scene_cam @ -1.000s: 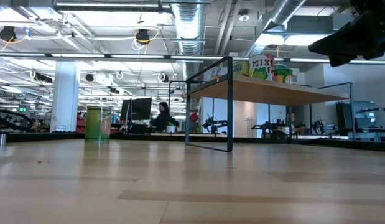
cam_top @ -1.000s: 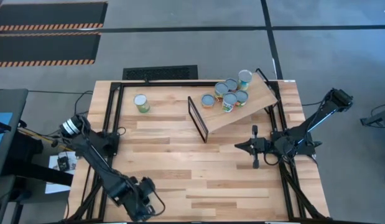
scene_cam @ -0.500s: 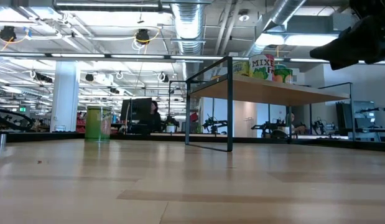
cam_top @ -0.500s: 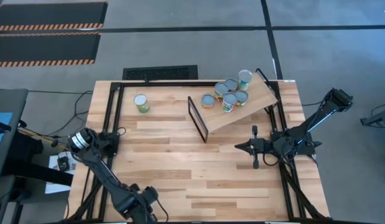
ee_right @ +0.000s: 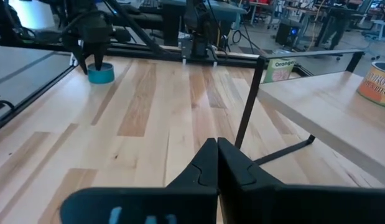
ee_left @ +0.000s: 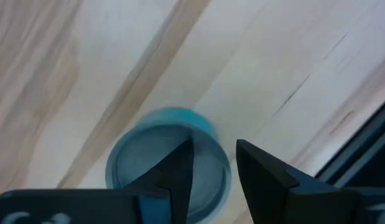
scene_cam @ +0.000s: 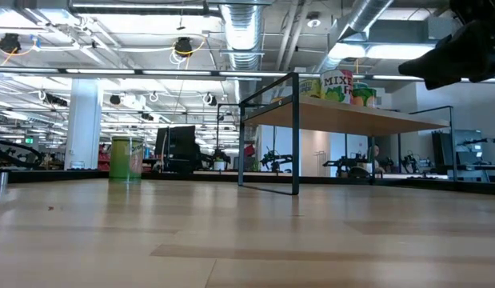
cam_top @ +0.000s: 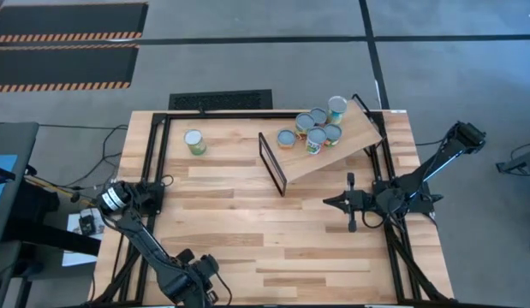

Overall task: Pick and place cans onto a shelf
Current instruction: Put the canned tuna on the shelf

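A low teal can (ee_left: 142,163) stands upright on the planked table near its front left corner. My left gripper (ee_left: 214,146) points down over it, open, with one finger above the lid and the other outside the rim. From across the table the gripper (ee_right: 94,64) shows just above the can (ee_right: 102,76). In the high view the gripper (cam_top: 192,281) hides this can. Several cans (cam_top: 316,128) stand on the shelf (cam_top: 354,141) at the far right. One green can (cam_top: 193,141) stands alone at the far left. My right gripper (cam_top: 329,202) waits shut beside the shelf. My left gripper comes at the teal can from above, pointing down, one finger (ee_left: 176,165) over the lid and the other (ee_left: 260,168) past the rim. I cannot tell whether either finger touches the can, which stands upright on the table.
The shelf's black frame (cam_top: 272,162) stands upright mid-table, and the board slants off toward the far right corner. Black rails (cam_top: 157,154) run along the table's left and right edges. Bare planks (cam_top: 265,231) lie between the two grippers.
My left arm has folded lower and its gripper has sunk toward the table, shifting slightly toward the near edge. The cans on the shelf and the green can have stayed in place.
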